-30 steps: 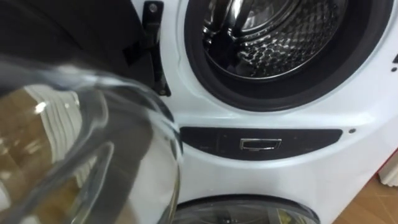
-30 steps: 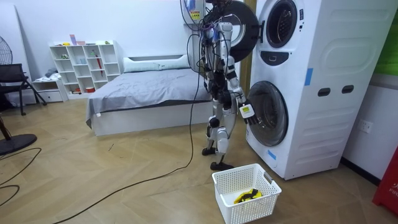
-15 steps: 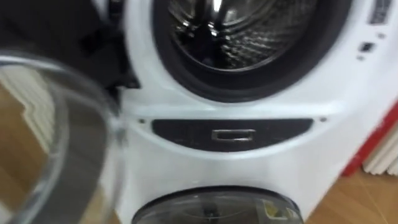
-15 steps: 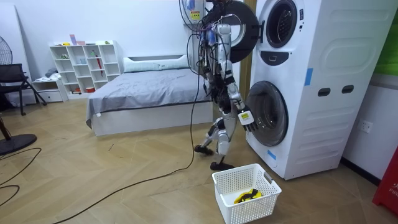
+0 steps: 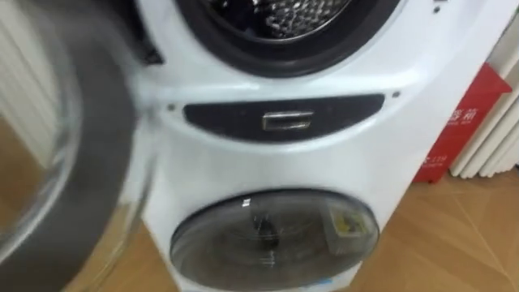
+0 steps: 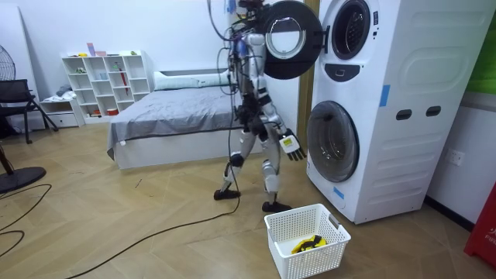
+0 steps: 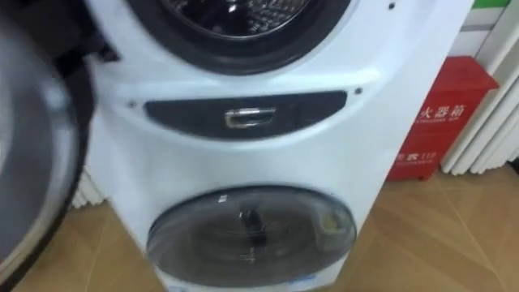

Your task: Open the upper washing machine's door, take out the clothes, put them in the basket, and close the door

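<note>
Currently your robot stands with legs apart just off the stacked washers [image 6: 387, 139], under the open upper door [image 6: 288, 39]. Its head camera looks at the dark panel [image 5: 284, 120] between the two machines. Your right hand [image 6: 291, 147] hangs low, near the shut lower door [image 6: 333, 141], with fingers spread and holding nothing.

As for the clothes, the slice of drum [image 5: 280, 12] you can see is bare metal. The rest is cut off at the view's top, so I cannot tell whether anything lies inside. A yellow bundle [image 6: 308, 244] lies in the basket [image 6: 318, 263] on the floor by the robot's feet.

Judging by the task, any garment left in the drum will be soft, light and limp. It may also be damp and clingy, apt to drape and catch on the seal [image 5: 243, 61]. You would do best to take a bunched fold near its middle, fingers and thumb curled well round it, rather than a loose edge. Lift it clear of the seal before you swing toward the basket, and mind the open door beside the head.
</note>
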### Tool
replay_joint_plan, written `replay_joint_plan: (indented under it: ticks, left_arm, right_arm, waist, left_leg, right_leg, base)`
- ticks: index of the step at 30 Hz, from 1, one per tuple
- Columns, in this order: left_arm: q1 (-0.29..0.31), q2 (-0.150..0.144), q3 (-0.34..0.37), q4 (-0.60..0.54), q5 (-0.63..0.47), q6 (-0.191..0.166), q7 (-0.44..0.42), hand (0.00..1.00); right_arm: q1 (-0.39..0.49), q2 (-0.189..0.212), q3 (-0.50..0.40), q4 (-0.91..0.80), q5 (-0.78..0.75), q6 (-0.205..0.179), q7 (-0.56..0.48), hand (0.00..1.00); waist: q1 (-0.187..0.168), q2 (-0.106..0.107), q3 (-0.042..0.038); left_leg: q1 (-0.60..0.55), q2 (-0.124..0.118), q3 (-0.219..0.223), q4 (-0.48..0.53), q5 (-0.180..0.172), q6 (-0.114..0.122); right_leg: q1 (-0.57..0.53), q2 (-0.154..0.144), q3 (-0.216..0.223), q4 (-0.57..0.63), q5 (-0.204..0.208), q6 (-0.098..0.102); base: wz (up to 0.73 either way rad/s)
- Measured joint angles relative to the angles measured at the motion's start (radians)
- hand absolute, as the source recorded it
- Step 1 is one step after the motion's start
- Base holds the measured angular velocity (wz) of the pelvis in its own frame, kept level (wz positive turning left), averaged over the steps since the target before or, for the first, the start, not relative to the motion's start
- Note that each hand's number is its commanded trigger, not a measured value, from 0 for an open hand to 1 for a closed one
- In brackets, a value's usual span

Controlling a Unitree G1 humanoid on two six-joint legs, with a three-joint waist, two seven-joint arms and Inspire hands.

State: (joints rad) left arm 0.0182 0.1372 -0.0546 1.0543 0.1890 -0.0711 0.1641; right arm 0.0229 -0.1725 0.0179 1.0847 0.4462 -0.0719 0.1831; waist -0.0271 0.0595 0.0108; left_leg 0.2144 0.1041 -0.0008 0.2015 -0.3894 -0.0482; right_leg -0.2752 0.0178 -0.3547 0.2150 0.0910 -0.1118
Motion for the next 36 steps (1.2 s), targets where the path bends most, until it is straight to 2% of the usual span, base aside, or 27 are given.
replay_joint_plan:
  ticks: [1, 2, 3, 4, 5, 6, 7, 8, 9, 10, 11, 12, 13, 14, 17, 20, 22, 28, 33, 36]
  left_arm:
    - [0.016, 0.002, -0.008, 0.006, -0.003, -0.001, 0.002, 0.00]
    - [0.035, 0.002, -0.020, 0.008, -0.003, -0.001, 0.002, 0.00]
    - [0.040, 0.001, -0.023, 0.013, -0.003, -0.001, 0.002, 0.00]
    - [0.041, -0.001, -0.028, 0.035, -0.003, -0.001, 0.002, 0.00]
    - [0.041, -0.001, -0.030, 0.044, -0.001, -0.002, 0.002, 0.00]
    - [0.040, 0.001, -0.033, 0.043, -0.001, -0.004, 0.002, 0.00]
    - [0.042, 0.006, -0.039, 0.043, 0.000, -0.015, 0.003, 0.00]
    - [0.044, 0.009, -0.043, 0.043, -0.001, -0.021, 0.004, 0.00]
    - [0.048, 0.010, -0.045, 0.044, -0.001, -0.022, 0.004, 0.00]
    - [0.057, 0.012, -0.041, 0.044, -0.001, -0.023, 0.004, 0.00]
    - [0.063, 0.015, -0.025, 0.043, 0.000, -0.023, 0.004, 0.00]
    - [0.064, 0.018, -0.016, 0.043, 0.000, -0.023, 0.004, 0.00]
    - [0.064, 0.019, 0.002, 0.043, 0.000, -0.026, 0.005, 0.00]
    - [0.064, 0.015, 0.018, 0.044, 0.002, -0.028, 0.005, 0.00]
    - [0.075, 0.010, 0.058, 0.044, -0.004, -0.055, 0.007, 0.00]
    - [0.102, 0.007, 0.060, 0.042, -0.042, -0.065, 0.008, 0.00]
    - [0.108, 0.001, 0.060, 0.042, -0.058, -0.065, 0.008, 0.00]
    - [0.116, -0.003, 0.073, 0.046, -0.082, -0.065, 0.001, 0.00]
    - [0.113, -0.001, 0.096, 0.068, -0.182, -0.065, 0.000, 0.00]
    - [0.118, 0.005, 0.107, 0.070, -0.257, -0.064, -0.007, 0.00]
  right_arm:
    - [-0.001, 0.006, 0.010, 0.000, 0.003, 0.001, 0.009, 0.00]
    - [0.003, 0.007, 0.019, 0.000, 0.007, 0.001, 0.018, 0.00]
    - [0.002, 0.008, 0.021, 0.000, 0.007, 0.003, 0.018, 0.00]
    - [0.002, 0.009, 0.022, 0.000, 0.016, 0.011, 0.020, 0.00]
    - [0.005, 0.008, 0.029, 0.000, 0.042, 0.018, 0.024, 0.00]
    - [0.005, 0.007, 0.033, 0.000, 0.050, 0.021, 0.026, 0.00]
    - [0.004, 0.007, 0.039, -0.008, 0.064, 0.021, 0.029, 0.00]
    - [-0.002, 0.007, 0.040, -0.019, 0.073, 0.020, 0.030, 0.00]
    - [-0.008, 0.007, 0.041, -0.021, 0.083, 0.019, 0.033, 0.00]
    - [-0.015, 0.007, 0.054, -0.027, 0.105, 0.014, 0.036, 0.00]
    - [-0.015, 0.008, 0.077, -0.042, 0.117, 0.007, 0.040, 0.00]
    - [-0.015, 0.011, 0.084, -0.051, 0.117, 0.006, 0.042, 0.00]
    - [-0.017, 0.012, 0.101, -0.071, 0.118, 0.005, 0.049, 0.00]
    - [-0.023, 0.011, 0.118, -0.078, 0.118, 0.000, 0.056, 0.00]
    - [-0.022, 0.024, 0.120, -0.078, 0.118, -0.002, 0.076, 0.00]
    - [-0.020, 0.018, 0.119, -0.078, 0.114, -0.006, 0.081, 0.00]
    - [-0.020, 0.012, 0.119, -0.079, 0.114, -0.013, 0.081, 0.00]
    - [-0.020, 0.011, 0.119, -0.111, 0.096, -0.016, 0.081, 0.00]
    - [-0.015, 0.008, 0.115, -0.144, 0.098, -0.036, 0.079, 0.00]
    - [0.020, 0.002, 0.113, -0.169, 0.104, -0.038, 0.077, 0.00]
  waist:
    - [0.002, -0.023, -0.0062]
    - [-0.001, -0.033, -0.0055]
    - [0.000, -0.035, -0.0034]
    - [0.004, -0.030, 0.0022]
    - [0.001, -0.016, 0.0039]
    - [0.004, -0.012, 0.0044]
    - [0.014, -0.018, -0.0009]
    - [0.015, -0.021, -0.0016]
    - [0.015, -0.022, -0.0021]
    - [0.023, -0.031, -0.0042]
    - [0.034, -0.047, -0.0044]
    - [0.035, -0.054, -0.0045]
    - [0.044, -0.062, -0.0077]
    - [0.065, -0.062, -0.0079]
    - [0.082, -0.070, -0.0079]
    - [0.080, -0.082, -0.0097]
    - [0.083, -0.083, -0.0100]
    - [0.092, -0.082, -0.0076]
    - [0.083, -0.082, -0.0056]
    - [0.088, -0.074, -0.0008]
  left_leg:
    - [-0.028, -0.038, 0.022, 0.006, 0.015, 0.034]
    - [-0.054, -0.069, 0.048, 0.025, 0.025, 0.064]
    - [-0.068, -0.075, 0.075, 0.040, 0.026, 0.073]
    - [-0.090, -0.068, 0.133, 0.067, 0.030, 0.078]
    - [-0.100, -0.058, 0.157, 0.066, 0.051, 0.078]
    - [-0.103, -0.058, 0.165, 0.056, 0.065, 0.079]
    - [-0.103, -0.057, 0.193, 0.026, 0.094, 0.077]
    - [-0.100, -0.058, 0.208, 0.002, 0.120, 0.074]
    - [-0.100, -0.059, 0.209, -0.004, 0.129, 0.070]
    - [-0.101, -0.060, 0.213, -0.006, 0.135, 0.065]
    - [-0.105, -0.062, 0.219, -0.004, 0.139, 0.058]
    - [-0.112, -0.064, 0.218, -0.003, 0.143, 0.052]
    - [-0.124, -0.063, 0.218, -0.003, 0.151, 0.041]
    - [-0.131, -0.055, 0.232, -0.003, 0.161, 0.028]
    - [-0.130, -0.022, 0.230, -0.002, 0.175, 0.007]
    - [-0.129, -0.010, 0.205, 0.002, 0.177, 0.002]
    - [-0.136, -0.009, 0.189, 0.001, 0.178, 0.000]
    - [-0.137, -0.012, 0.177, -0.006, 0.178, -0.001]
    - [-0.132, -0.014, 0.161, -0.015, 0.178, -0.001]
    - [-0.118, -0.014, 0.161, -0.017, 0.178, -0.001]
  right_leg:
    - [0.006, -0.018, 0.034, -0.058, 0.065, 0.022]
    - [0.020, -0.035, 0.092, -0.116, 0.126, 0.070]
    - [0.021, -0.047, 0.117, -0.122, 0.138, 0.101]
    - [0.013, -0.059, 0.131, -0.042, 0.092, 0.113]
    - [0.011, -0.078, 0.131, 0.093, -0.013, 0.115]
    - [0.015, -0.088, 0.130, 0.156, -0.066, 0.118]
    - [0.040, -0.113, 0.134, 0.261, -0.161, 0.120]
    - [0.090, -0.139, 0.140, 0.317, -0.235, 0.134]
    - [0.123, -0.148, 0.150, 0.323, -0.260, 0.142]
    - [0.192, -0.155, 0.170, 0.303, -0.294, 0.164]
    - [0.239, -0.153, 0.187, 0.255, -0.317, 0.173]
    - [0.254, -0.149, 0.194, 0.216, -0.322, 0.179]
    - [0.269, -0.132, 0.195, 0.143, -0.323, 0.178]
    - [0.274, -0.109, 0.205, 0.092, -0.306, 0.153]
    - [0.296, -0.066, 0.211, 0.014, -0.272, 0.128]
    - [0.311, -0.050, 0.201, -0.018, -0.264, 0.118]
    - [0.313, -0.048, 0.189, -0.029, -0.262, 0.115]
    - [0.318, -0.049, 0.187, -0.032, -0.262, 0.115]
    - [0.333, -0.049, 0.175, -0.047, -0.261, 0.117]
    - [0.345, -0.048, 0.176, -0.048, -0.262, 0.117]
  base:
    - [0.05]
    - [0.09]
    - [0.14]
    - [0.29]
    - [0.35]
    - [0.42]
    - [0.31]
    - [0.26]
    - [0.13]
    - [-0.06]
    - [-0.11]
    - [-0.16]
    - [-0.31]
    - [-0.35]
    - [-0.19]
    - [0.02]
    - [0.12]
    - [0.01]
    - [0.07]
    - [0.00]
